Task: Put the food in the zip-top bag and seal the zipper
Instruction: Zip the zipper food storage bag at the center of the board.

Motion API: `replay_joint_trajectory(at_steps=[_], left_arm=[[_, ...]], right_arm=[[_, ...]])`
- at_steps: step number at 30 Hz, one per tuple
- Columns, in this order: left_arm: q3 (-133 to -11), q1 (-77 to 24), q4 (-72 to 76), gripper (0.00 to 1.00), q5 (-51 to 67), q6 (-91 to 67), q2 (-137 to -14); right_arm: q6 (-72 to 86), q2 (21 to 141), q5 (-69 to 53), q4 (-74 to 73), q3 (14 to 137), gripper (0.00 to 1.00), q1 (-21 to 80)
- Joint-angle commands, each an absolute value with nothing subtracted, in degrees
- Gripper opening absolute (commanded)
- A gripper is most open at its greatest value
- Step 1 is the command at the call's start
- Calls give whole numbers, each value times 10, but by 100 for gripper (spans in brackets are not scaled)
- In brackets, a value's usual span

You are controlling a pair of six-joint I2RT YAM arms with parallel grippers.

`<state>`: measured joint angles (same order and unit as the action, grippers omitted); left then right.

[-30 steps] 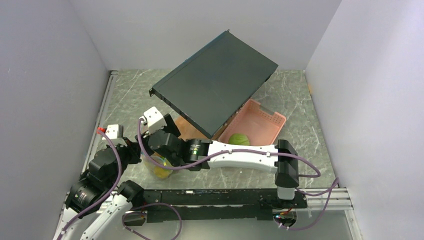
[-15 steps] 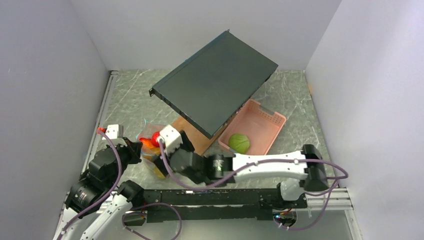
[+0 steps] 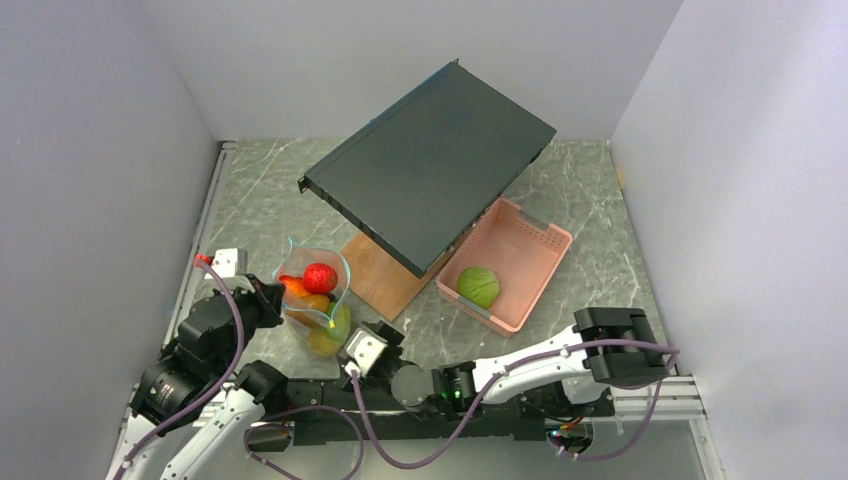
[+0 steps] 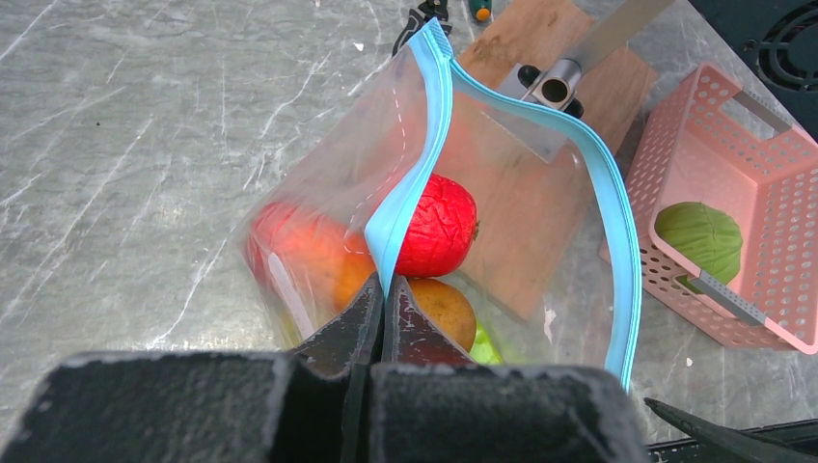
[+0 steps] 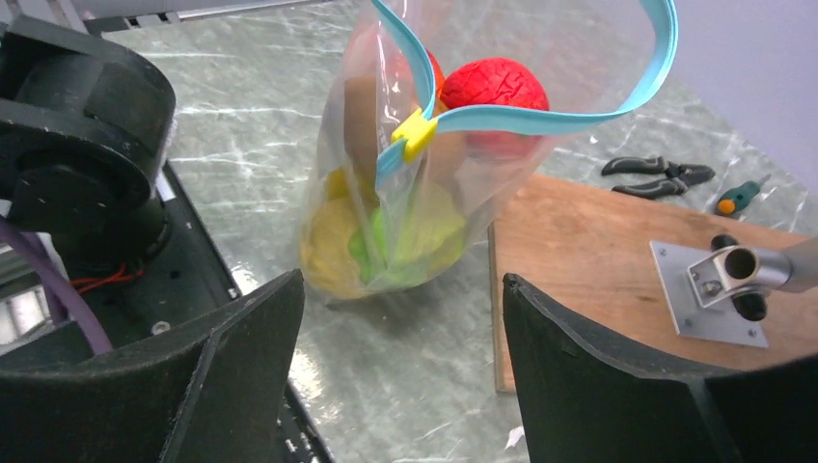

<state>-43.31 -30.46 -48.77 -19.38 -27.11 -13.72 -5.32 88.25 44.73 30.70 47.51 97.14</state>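
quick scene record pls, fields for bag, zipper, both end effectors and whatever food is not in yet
bag: upright, mouth open
contents: red piece on top, orange, yellow and green ones below
zipper: unsealed, yellow slider where the strips meet
left end effector: shut on the zipper at the near rim
right end effector: open, empty, apart from the bag
outside: one green piece in the pink tray
task: not finished

The top camera looks down from above and behind the arms over the whole desk (image 3: 260, 190). The left wrist camera peers closely down into the bag (image 4: 318, 203). The right wrist camera views it from low at the side. All three share the bag.
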Motion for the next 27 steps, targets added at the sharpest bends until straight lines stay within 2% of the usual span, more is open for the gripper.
replay_joint_trajectory(at_steps=[1,6,10,22,23,24,25,26,27], left_arm=[[-443,-308,-479,0,-198,-273,-137],[-444,-307,-482,0,-198,-274,-141],[-443,-307,-480,0,-199,-274,-137],[-444,-307,-480,0,-200,-274,-143],[-443,-307,-479,0,-200,-274,-145],[-444,-307,-480,0,-201,-273,-147],[-443,-307,-480,0,-200,-273,-149],[-445,-307,-480,1,-199,-273,-152],[-445,-307,-480,4,-199,-272,-155]], right_arm=[[-186,906,412,590,424,76,972],[-207,947,403,707,415,73,959],[-195,971,385,711,433,65,946],[-146,994,366,725,439,55,898],[-142,994,355,723,439,51,894],[-134,993,342,714,441,42,888],[-123,991,326,700,443,28,883],[-111,988,310,691,442,18,878],[-104,985,297,689,439,12,874]])
